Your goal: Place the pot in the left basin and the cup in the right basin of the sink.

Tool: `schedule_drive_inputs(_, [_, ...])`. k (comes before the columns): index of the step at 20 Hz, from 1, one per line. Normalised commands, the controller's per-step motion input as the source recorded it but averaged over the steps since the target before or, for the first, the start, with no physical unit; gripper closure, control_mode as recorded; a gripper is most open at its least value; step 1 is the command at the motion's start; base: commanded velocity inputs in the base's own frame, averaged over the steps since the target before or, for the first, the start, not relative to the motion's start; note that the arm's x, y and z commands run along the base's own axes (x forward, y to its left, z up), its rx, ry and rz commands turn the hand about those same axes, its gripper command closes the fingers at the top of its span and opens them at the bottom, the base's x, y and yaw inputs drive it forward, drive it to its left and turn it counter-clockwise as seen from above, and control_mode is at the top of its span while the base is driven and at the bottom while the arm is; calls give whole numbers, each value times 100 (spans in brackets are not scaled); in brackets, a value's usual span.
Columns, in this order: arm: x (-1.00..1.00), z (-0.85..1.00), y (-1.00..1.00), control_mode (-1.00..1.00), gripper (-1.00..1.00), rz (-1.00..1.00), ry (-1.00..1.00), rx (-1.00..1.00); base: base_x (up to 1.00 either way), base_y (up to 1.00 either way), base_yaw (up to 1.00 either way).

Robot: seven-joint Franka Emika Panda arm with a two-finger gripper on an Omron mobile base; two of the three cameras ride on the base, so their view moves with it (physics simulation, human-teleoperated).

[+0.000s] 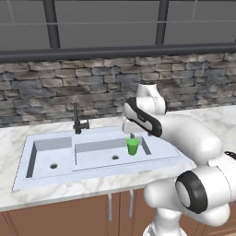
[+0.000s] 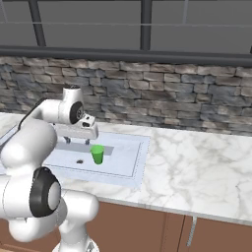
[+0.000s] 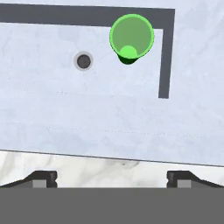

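Note:
The green cup stands upright on the floor of the wider right basin of the sink, near its far right corner. My gripper hangs open above the basin, higher than the cup and apart from it, with nothing between its fingers. The narrower left basin holds nothing that I can see. The pot is out of view.
A thin dark faucet rises behind the divider between the basins. A round drain sits left of the cup. Marble counter stretches to the right of the sink, and a stone wall runs behind it.

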Motion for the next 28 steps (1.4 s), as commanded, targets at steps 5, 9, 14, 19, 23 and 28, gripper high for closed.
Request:
schedule_drive_inputs(5, [-25, 0, -5, -100, -100, -4, 0, 0, 0, 0, 0])
schedule_drive_inputs(9, [0, 0, 0, -100, -100, 0, 0, 0, 0, 0, 0])
schedule_drive_inputs(14, [0, 0, 2, 100, -100, 0, 0, 0, 0, 13, 0])
schedule_drive_inputs(19, [0, 0, 0, 100, -100, 0, 0, 0, 0, 44, -4])
schedule_drive_inputs(23, [0, 0, 0, 100, -100, 0, 0, 0, 0, 60, -1])
schedule_drive_inputs(28, [0, 0, 0, 100, -100, 0, 0, 0, 0, 73, 0])
